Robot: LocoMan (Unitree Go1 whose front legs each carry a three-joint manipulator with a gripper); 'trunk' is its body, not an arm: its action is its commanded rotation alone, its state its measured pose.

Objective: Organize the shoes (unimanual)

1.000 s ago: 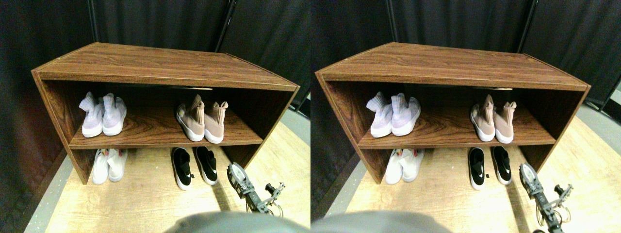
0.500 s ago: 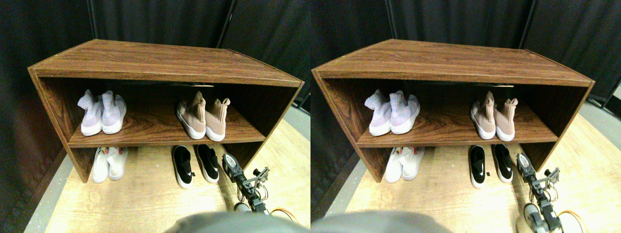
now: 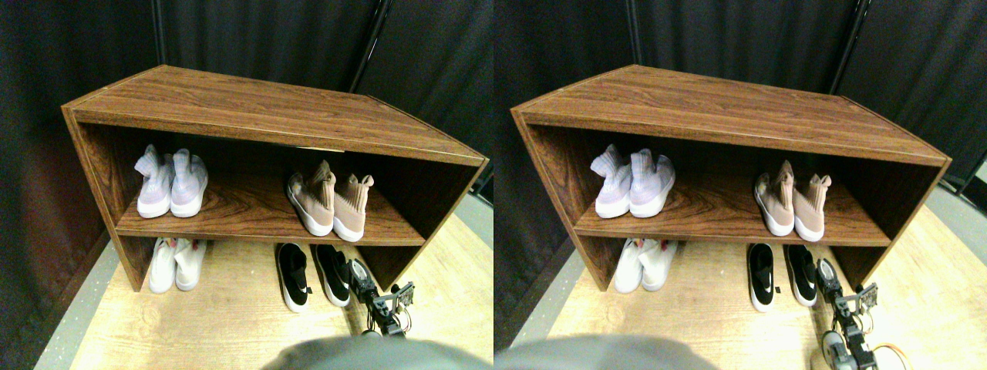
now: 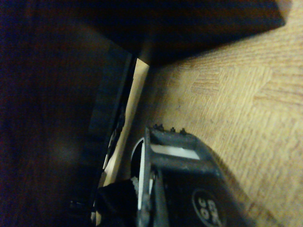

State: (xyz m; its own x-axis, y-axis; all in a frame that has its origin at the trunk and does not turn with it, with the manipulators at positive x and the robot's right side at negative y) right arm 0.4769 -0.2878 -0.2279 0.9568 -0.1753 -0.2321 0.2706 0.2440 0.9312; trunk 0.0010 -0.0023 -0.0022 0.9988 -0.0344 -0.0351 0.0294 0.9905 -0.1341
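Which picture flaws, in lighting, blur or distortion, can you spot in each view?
Stereo pair view: wide-angle bending of the shelf unit, back of the upper compartment in shadow. Wrist view: dim and soft, dark across much of the frame, only the floor lit.

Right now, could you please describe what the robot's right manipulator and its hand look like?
The right manipulator is a thin, dark grey-black linkage of small blocks and brackets, with a small silvery-grey gripper at its far end and an orange cable looping at its base. In the wrist view, the hand shows a black open-framed jaw with small studs along its edge and a pale strip across it.
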